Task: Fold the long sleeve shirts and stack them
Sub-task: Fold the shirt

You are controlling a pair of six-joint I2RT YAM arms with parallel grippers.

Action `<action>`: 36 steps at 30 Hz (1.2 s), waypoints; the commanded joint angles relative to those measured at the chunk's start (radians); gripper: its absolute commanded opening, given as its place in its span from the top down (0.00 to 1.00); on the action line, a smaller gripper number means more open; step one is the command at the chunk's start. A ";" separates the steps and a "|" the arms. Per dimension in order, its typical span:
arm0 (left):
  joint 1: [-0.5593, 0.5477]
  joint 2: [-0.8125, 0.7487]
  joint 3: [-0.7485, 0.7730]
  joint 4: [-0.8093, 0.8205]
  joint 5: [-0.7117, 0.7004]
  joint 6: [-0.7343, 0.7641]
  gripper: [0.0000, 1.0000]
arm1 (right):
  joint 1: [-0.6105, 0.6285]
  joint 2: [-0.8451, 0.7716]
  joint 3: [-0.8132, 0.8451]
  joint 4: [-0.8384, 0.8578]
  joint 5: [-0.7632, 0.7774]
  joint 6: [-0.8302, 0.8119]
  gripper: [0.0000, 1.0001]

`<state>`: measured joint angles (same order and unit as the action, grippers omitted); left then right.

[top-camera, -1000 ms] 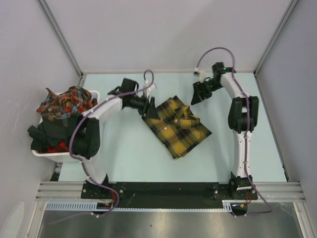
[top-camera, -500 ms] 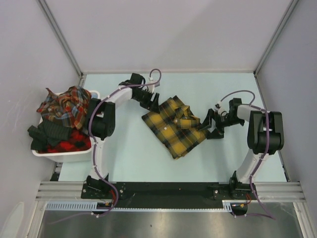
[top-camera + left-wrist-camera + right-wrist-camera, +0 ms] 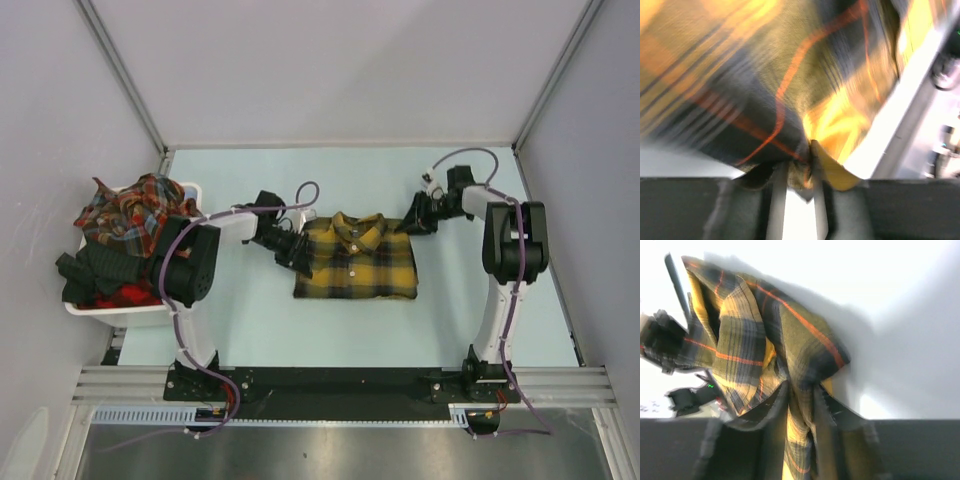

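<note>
In the middle of the table [image 3: 250, 330] the yellow shirt [image 3: 355, 265] now sits square, collar toward 12 o'clock, where a moment ago it lay skewed on the diagonal. To me that reads as a finished fold being straightened for stacking. The left gripper [image 3: 296, 255] has gone from wide to nearly closed and pinches cloth at the shirt's 9 o'clock edge. The right gripper [image 3: 408, 222] does the same at the 2 o'clock corner, fabric bunched between its jaws. The red plaid shirts [image 3: 130, 210] wait in the bin [image 3: 110, 312] off at 9 o'clock

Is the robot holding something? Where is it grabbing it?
Yes, the yellow plaid shirt. The left gripper pinches the side edge nearest it, and the right gripper pinches the collar-end corner on its side.
</note>
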<state>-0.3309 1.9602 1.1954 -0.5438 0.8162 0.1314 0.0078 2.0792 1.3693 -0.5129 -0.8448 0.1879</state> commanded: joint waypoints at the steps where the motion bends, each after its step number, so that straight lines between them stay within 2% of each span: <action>1: -0.040 -0.159 -0.144 0.066 0.101 -0.108 0.65 | 0.040 0.094 0.241 -0.169 -0.037 -0.185 0.66; 4: 0.004 -0.201 -0.157 0.096 0.032 -0.125 0.52 | 0.024 0.053 0.217 -0.271 -0.065 -0.264 0.55; 6: 0.051 -0.221 -0.145 0.113 0.002 -0.124 0.46 | 0.000 0.013 0.180 -0.292 -0.057 -0.298 0.41; 8: 0.075 -0.231 -0.125 0.114 -0.012 -0.125 0.43 | -0.046 -0.036 0.160 -0.315 -0.039 -0.320 0.39; 12: 0.085 -0.242 -0.039 0.110 -0.049 -0.085 0.36 | -0.087 -0.091 0.152 -0.331 -0.020 -0.357 0.40; 16: 0.082 -0.176 0.052 0.100 -0.090 -0.073 0.32 | -0.072 -0.091 0.119 -0.339 -0.069 -0.335 0.40; 19: 0.079 -0.139 0.107 0.104 -0.111 -0.075 0.32 | -0.051 -0.093 0.065 -0.285 -0.080 -0.295 0.39; 22: 0.069 -0.097 0.139 0.102 -0.109 -0.070 0.36 | -0.025 -0.091 0.014 -0.237 -0.082 -0.288 0.44; 28: 0.044 -0.034 0.147 0.064 -0.138 -0.059 0.50 | -0.011 -0.076 -0.055 -0.220 -0.004 -0.314 0.74; 29: 0.044 -0.027 0.144 0.062 -0.144 -0.059 0.58 | -0.014 -0.073 -0.059 -0.220 0.004 -0.320 0.83; 31: 0.044 -0.011 0.153 0.064 -0.141 -0.064 0.64 | -0.019 -0.074 -0.076 -0.220 0.024 -0.335 0.90; 32: 0.044 0.000 0.162 0.062 -0.143 -0.064 0.71 | -0.023 -0.074 -0.079 -0.222 0.026 -0.338 0.94; 34: 0.046 0.034 0.207 0.056 -0.140 -0.053 0.79 | -0.025 -0.080 -0.082 -0.229 0.018 -0.343 1.00; 35: 0.046 0.045 0.228 0.047 -0.141 -0.047 0.90 | -0.023 -0.082 -0.079 -0.233 0.015 -0.344 1.00; 36: 0.047 0.054 0.271 0.042 -0.152 -0.038 0.95 | -0.022 -0.084 -0.075 -0.239 0.010 -0.350 1.00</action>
<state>-0.2859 1.9854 1.3430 -0.4931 0.6785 0.0593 -0.0086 2.0083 1.2922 -0.7490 -0.8501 -0.1287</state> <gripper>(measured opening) 0.133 0.014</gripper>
